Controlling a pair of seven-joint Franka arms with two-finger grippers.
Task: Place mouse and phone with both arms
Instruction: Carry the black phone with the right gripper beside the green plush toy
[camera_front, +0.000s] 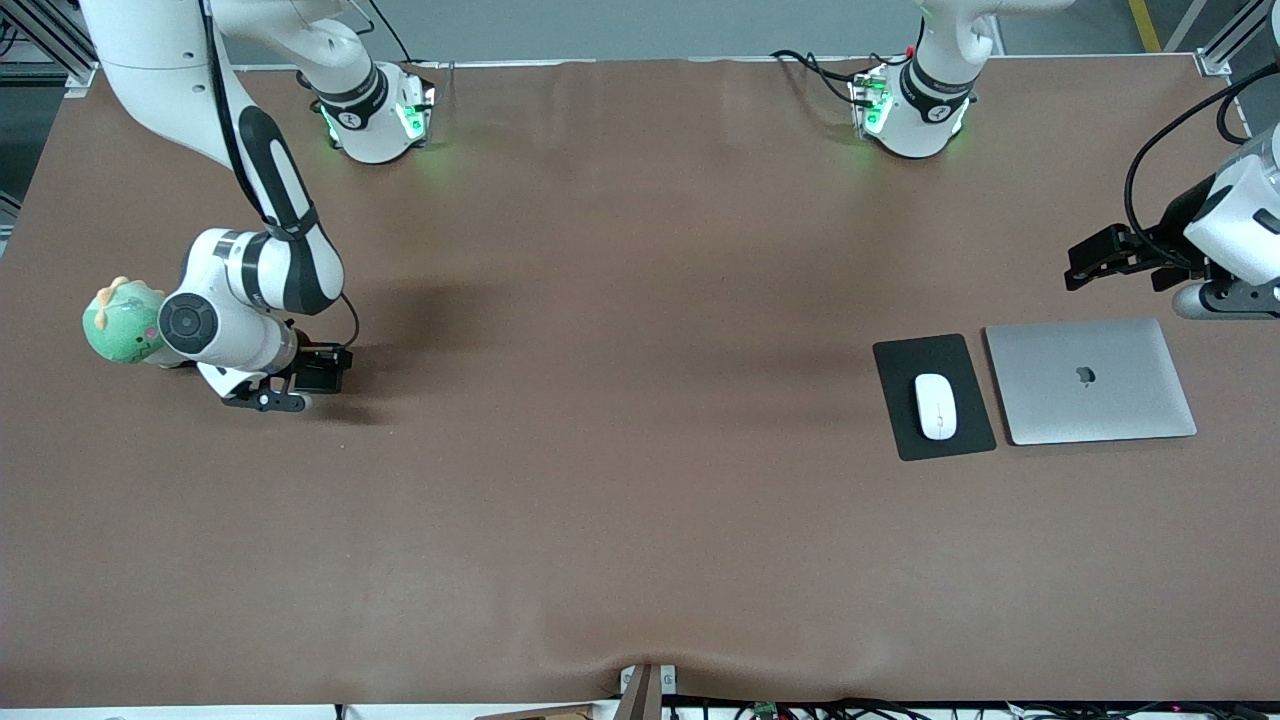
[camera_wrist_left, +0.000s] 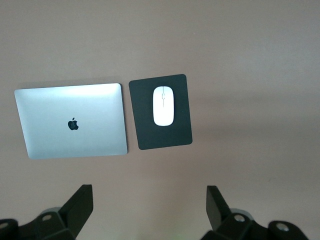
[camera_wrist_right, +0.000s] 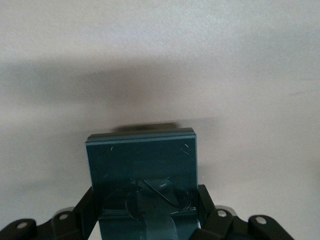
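The white mouse (camera_front: 936, 405) (camera_wrist_left: 163, 105) lies on a black mouse pad (camera_front: 905, 365) (camera_wrist_left: 142, 135) toward the left arm's end of the table. My left gripper (camera_front: 1075, 265) (camera_wrist_left: 149, 190) hangs open over bare table beside the laptop, with nothing between its fingers. The phone (camera_front: 322, 368) (camera_wrist_right: 142, 165), a dark glossy slab, is held flat just above the table toward the right arm's end. My right gripper (camera_front: 298, 378) (camera_wrist_right: 145, 205) is shut on it, with one black finger on each side edge.
A closed silver laptop (camera_front: 1090, 380) (camera_wrist_left: 72, 120) lies beside the mouse pad, toward the left arm's end. A green plush toy (camera_front: 120, 320) sits right beside the right arm's wrist. The brown table top (camera_front: 620, 400) stretches bare between the two arms.
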